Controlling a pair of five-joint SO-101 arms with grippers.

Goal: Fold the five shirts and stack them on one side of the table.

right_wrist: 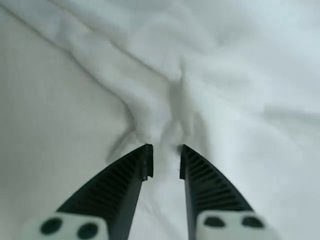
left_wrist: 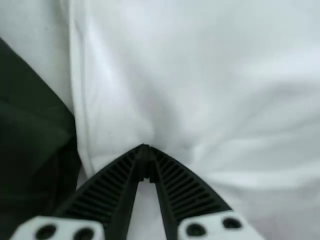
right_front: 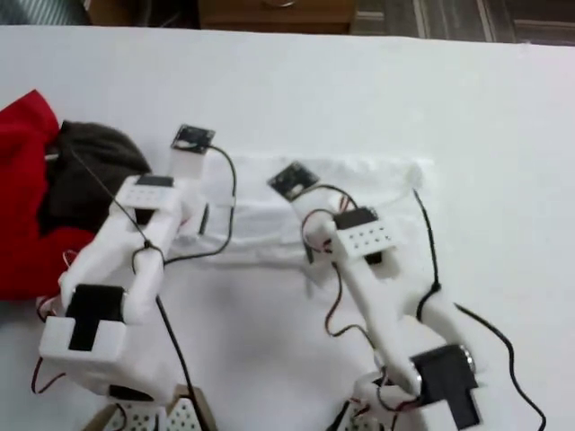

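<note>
One white shirt (right_front: 377,184) lies mid-table from above, a dark garment (right_front: 90,171) left of it. At the left wrist, my left gripper (left_wrist: 144,160) is closed and seems to pinch the cloth. At the right wrist, my right gripper (right_wrist: 165,157) stands slightly open over a crease. I judge it must close before we fold.

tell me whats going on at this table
Two robot arms are at a white shirt spread on the table. The left gripper is shut on a pinch of its cloth, close to a dark shirt. The right gripper is open, its tips at a wrinkle of the same shirt. The dark shirt and a red shirt lie bunched beside the left arm.
</note>
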